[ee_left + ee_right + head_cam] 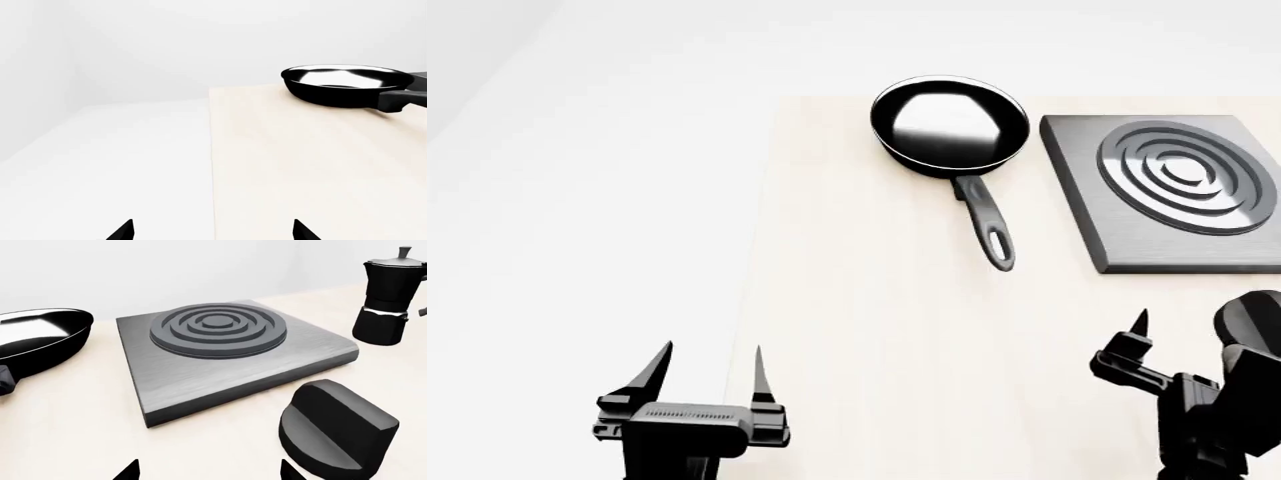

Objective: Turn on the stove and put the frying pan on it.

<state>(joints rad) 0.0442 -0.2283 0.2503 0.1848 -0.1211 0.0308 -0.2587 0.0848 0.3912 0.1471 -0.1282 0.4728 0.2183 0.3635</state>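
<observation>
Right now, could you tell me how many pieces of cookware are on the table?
2: the frying pan left of the stove, and a moka pot beyond the stove's far right side.

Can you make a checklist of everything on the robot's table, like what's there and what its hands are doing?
Surface: pale wooden table, bare in front.
Frying pan: upright on the table beside the stove, not on it.
Stove: burner empty; knob sits apart, near the right gripper.
Clutter: moka pot past the stove.
Left gripper: open, holding nothing.
Right gripper: open, holding nothing.
Cables: nothing seen.
Surroundings: plain white.
</observation>
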